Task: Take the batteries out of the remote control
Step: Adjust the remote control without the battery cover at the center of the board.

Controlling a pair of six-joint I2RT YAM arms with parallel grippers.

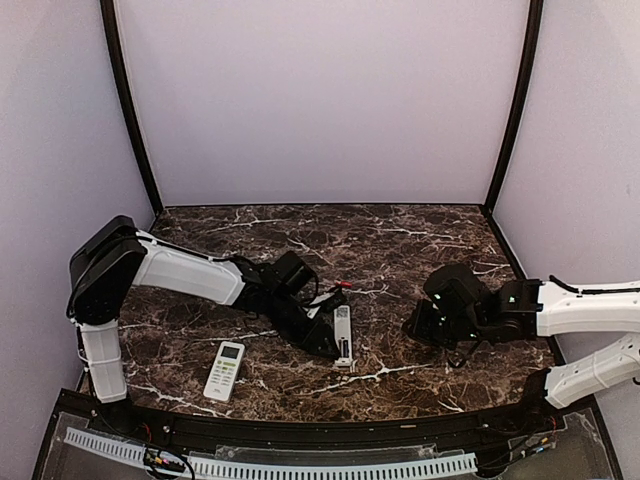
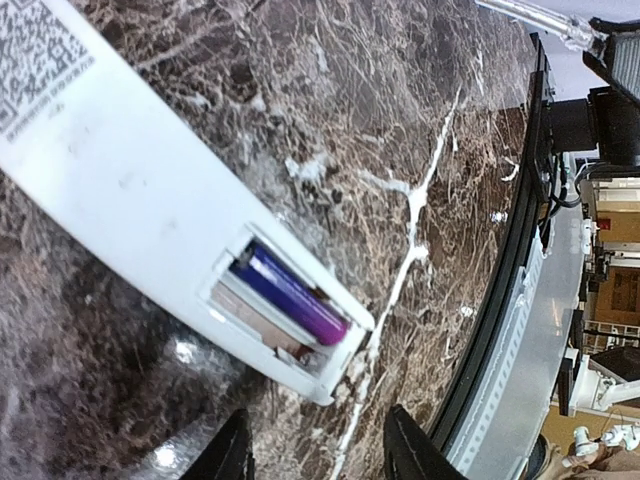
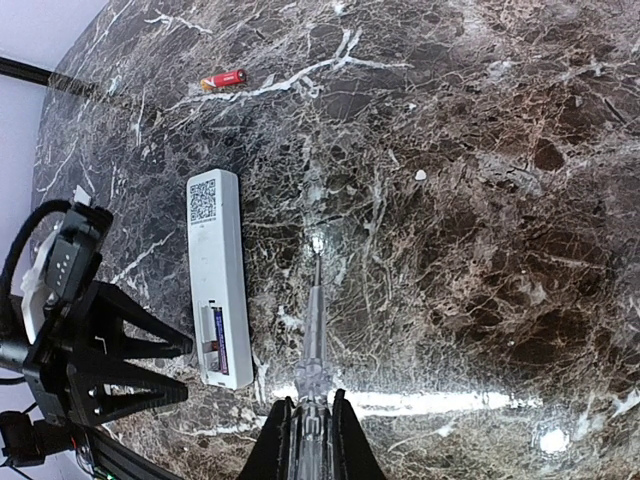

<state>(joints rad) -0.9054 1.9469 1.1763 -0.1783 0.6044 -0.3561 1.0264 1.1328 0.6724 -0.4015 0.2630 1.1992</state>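
Observation:
A white remote (image 1: pixel 343 330) lies face down at mid-table with its battery bay open. The bay holds one purple battery (image 2: pixel 295 295) next to an empty slot; it also shows in the right wrist view (image 3: pixel 219 340). A red battery (image 1: pixel 343 284) lies loose on the table beyond the remote, also in the right wrist view (image 3: pixel 223 80). My left gripper (image 2: pixel 320 455) is open and empty, just off the remote's bay end. My right gripper (image 3: pixel 312 410) is shut on a clear pointed tool (image 3: pixel 316 320), whose tip rests to the right of the remote (image 3: pixel 215 260).
A second white remote (image 1: pixel 224 370) lies face up near the front left. The dark marble table (image 1: pixel 400 250) ends at a black front rail (image 2: pixel 500 300). Purple walls close in the back and sides.

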